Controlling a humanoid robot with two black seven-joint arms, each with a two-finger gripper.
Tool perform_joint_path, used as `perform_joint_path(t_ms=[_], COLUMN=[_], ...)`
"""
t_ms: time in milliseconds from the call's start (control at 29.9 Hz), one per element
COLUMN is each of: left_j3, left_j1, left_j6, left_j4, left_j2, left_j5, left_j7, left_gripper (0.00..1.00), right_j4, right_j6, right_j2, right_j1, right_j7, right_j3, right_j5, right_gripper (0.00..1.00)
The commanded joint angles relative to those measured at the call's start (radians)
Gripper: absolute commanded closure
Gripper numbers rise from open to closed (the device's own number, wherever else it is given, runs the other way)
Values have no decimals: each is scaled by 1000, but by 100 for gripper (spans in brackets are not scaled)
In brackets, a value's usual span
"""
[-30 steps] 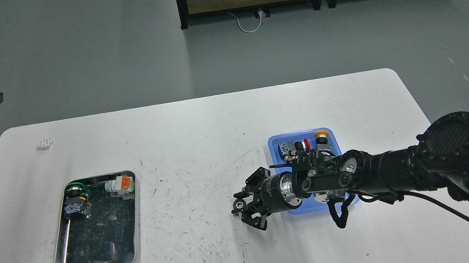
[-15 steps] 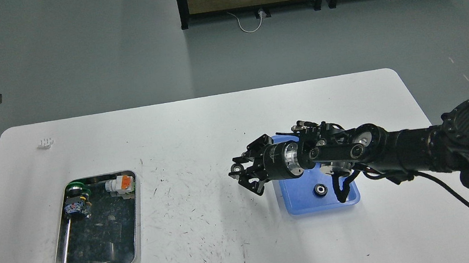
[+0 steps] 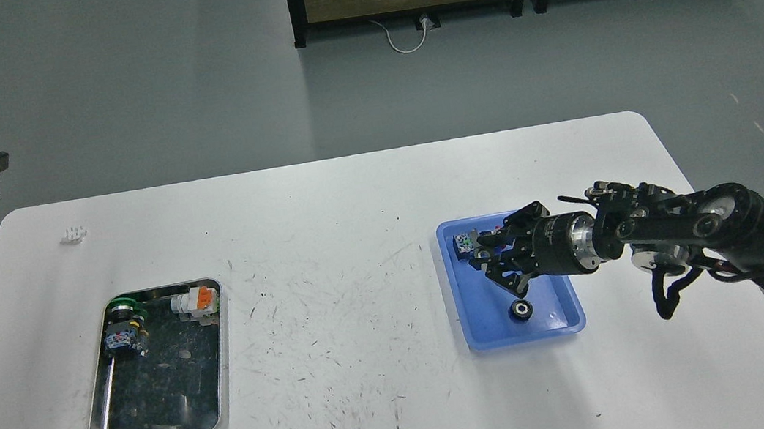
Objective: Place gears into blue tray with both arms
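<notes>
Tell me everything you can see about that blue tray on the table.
The blue tray is a shallow rectangle with rounded corners and a raised rim, plastic by its look. It lies flat on the white table, right of the middle. Inside, near its front edge, lies one small black gear with a pale centre. A switch sits at its far end. The right tool hangs over the tray.
</notes>
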Motion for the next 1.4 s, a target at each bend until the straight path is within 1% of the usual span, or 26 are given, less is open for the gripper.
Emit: perform_joint_path(t_ms=[0,67,301,401,468,601,735,1002,1169,1303,1370], left_j3=[0,0,0,0,0,0,0,0,-18,-35,-54], left_j1=[0,0,-2,-2,-2,-2,0,-2,-2,-3,-6], left_j6=[-2,-2,-2,-2,-2,-2,0,11,14,34,38], left_j4=[1,0,-2,-2,-2,-2,0,-2,-2,0,3], left_j2=[3,4,4,4,4,6,8,8,8,8,8], left_j5=[0,0,-2,-2,-2,-2,0,0,0,0,0], left_j7=[-3,-9,-10,-10,-10,-9,-9,-6,7,11,13], left_gripper=[4,3,4,4,3,4,4,3,3,3,2], right_j4=[-1,-7,-44,-67,-74,-81,-93,-94,-102,-148,-194], right_j6=[2,-1,-7,-8,-10,-11,-11,-24,-42,-47,-60], right_j2=[-12,-6,17,21,34,44,73,97,71,48,35], right_j1=[-39,-57,-73,-76,-87,-97,-93,-50,-24,-1,18], right_j7=[-2,-2,-2,-2,-2,-2,-2,-3,-3,0,0], right_j3=[-1,1,7,7,7,30,78,222,389,492,547], right_j5=[-27,-33,-33,-33,-33,-31,-24,1,7,6,6], right_gripper=[76,76,74,69,63,38,22,12,9,9,8])
